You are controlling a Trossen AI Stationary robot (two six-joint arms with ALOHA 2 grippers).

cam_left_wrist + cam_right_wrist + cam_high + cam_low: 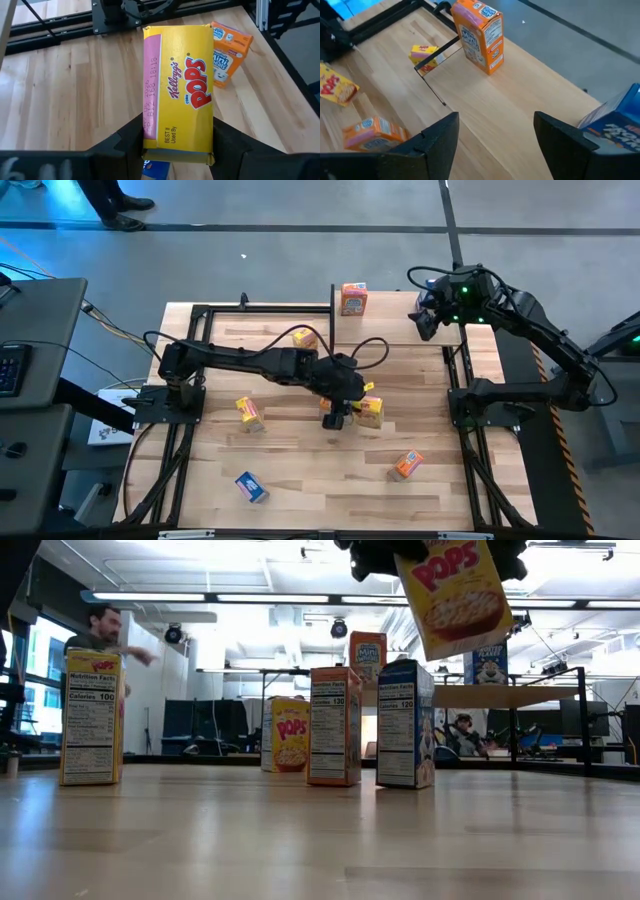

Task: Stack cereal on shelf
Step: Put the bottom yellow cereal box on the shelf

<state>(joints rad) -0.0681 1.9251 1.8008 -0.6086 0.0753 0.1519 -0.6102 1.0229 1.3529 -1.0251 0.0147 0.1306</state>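
My left gripper (345, 410) is over the table's middle, shut on a yellow cereal box (177, 85), which shows lifted high in the low view (450, 595). Under it stand an orange box (335, 725) and a blue box (405, 723). The shelf (395, 330) stands at the far right. An orange box (480, 35) and a blue box (615, 120) stand upright on it. My right gripper (495, 145) is open and empty above the shelf's right end (425, 315). My left gripper pinches the yellow box at its top end (177, 145) between its two fingers, one on each of two opposite sides. The fingers come from above, pointing down. The box hangs below them, a little tilted, lifted clear of the table and of the boxes under it.
Loose boxes are on the table: a yellow one (305, 337) near the shelf's post, a yellow one (250, 413) at the left, a blue one (251, 486) near the front left and an orange one (407, 465) at the front right. A person (100, 630) is beyond the table.
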